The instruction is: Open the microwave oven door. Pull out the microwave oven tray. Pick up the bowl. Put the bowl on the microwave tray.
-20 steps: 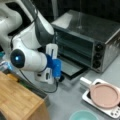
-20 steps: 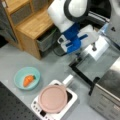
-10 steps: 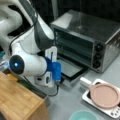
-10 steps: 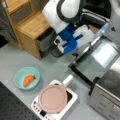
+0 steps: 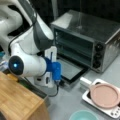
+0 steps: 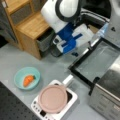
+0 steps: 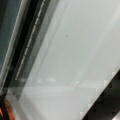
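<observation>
Lying flat open, microwave oven door (image 5: pixel 71 71) long axis along oven front; end effector (image 5: pixel 57 80) beside, fully open.

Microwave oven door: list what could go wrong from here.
1. The microwave oven door lies folded down flat, and the hand sits at its outer edge in both front views; pressing down could strain the hinge or tip the microwave oven.
2. The white electric cooker holding the pink pan sits close to the door's corner and could be knocked.
3. The bowl holds a carrot that might spill when lifted.
</observation>
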